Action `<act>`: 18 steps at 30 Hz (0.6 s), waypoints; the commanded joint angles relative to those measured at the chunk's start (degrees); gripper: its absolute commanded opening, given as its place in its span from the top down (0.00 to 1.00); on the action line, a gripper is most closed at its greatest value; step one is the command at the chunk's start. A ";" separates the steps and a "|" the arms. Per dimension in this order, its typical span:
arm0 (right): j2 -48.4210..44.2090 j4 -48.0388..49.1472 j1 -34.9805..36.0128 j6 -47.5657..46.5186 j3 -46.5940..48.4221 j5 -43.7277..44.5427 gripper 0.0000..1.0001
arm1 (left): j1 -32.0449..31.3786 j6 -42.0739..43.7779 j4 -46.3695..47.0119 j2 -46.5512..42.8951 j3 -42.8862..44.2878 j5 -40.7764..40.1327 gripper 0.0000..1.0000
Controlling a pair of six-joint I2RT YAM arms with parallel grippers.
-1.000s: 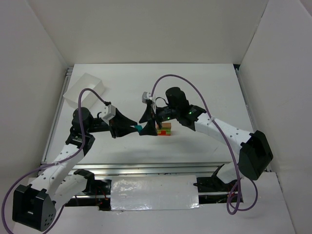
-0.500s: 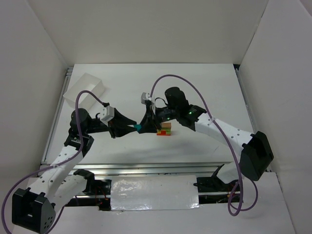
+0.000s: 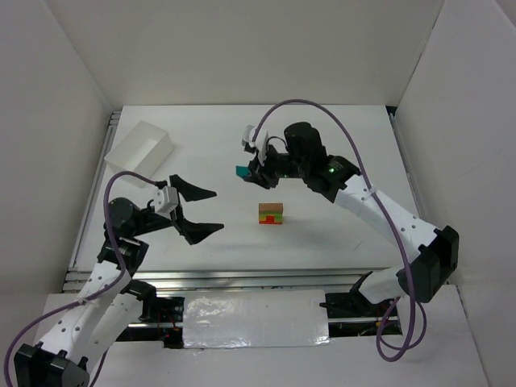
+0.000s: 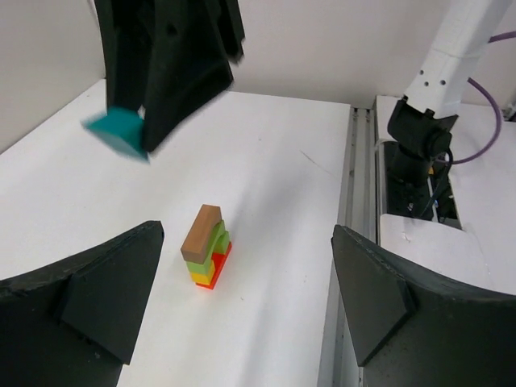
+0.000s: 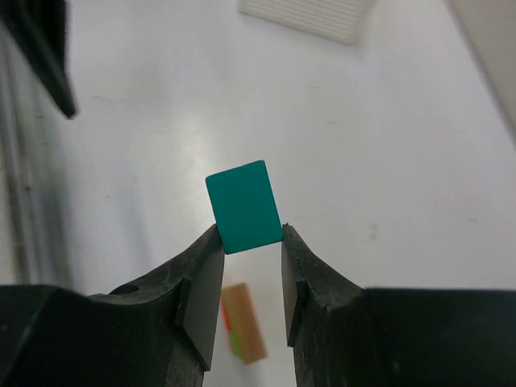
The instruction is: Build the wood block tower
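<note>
The wood block tower [image 3: 271, 214] stands mid-table as a short stack, red at the base, then yellow, green and a tan block on top [image 4: 206, 256]. A teal block [image 3: 242, 171] hangs in the air behind and to the left of the stack, with my right gripper [image 3: 248, 169] shut on it. In the right wrist view the fingertips pinch the teal block [image 5: 243, 206] by its lower edge, and the stack [image 5: 244, 322] shows blurred below. My left gripper [image 3: 216, 210] stands wide open left of the stack, with nothing between its fingers [image 4: 113, 298].
A white rectangular box [image 3: 139, 149] sits at the back left of the table. A metal rail [image 4: 352, 185] runs along the table's near edge by the arm bases. White walls enclose the table on three sides.
The left gripper let go of the teal block, opened wide and drew back to the left. The right gripper closed on the teal block and carried it up and away from the stack.
</note>
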 commanded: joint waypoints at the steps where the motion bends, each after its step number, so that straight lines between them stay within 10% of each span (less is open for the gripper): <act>1: -0.63 -8.01 -1.05 -10.49 9.53 11.19 0.75 | -0.20 0.84 -3.00 -2.61 -0.21 -5.35 0.01; 18: 17.56 -41.41 3.17 -30.96 21.07 26.67 0.72 | -0.29 0.49 -12.26 -3.23 -1.44 -14.59 0.01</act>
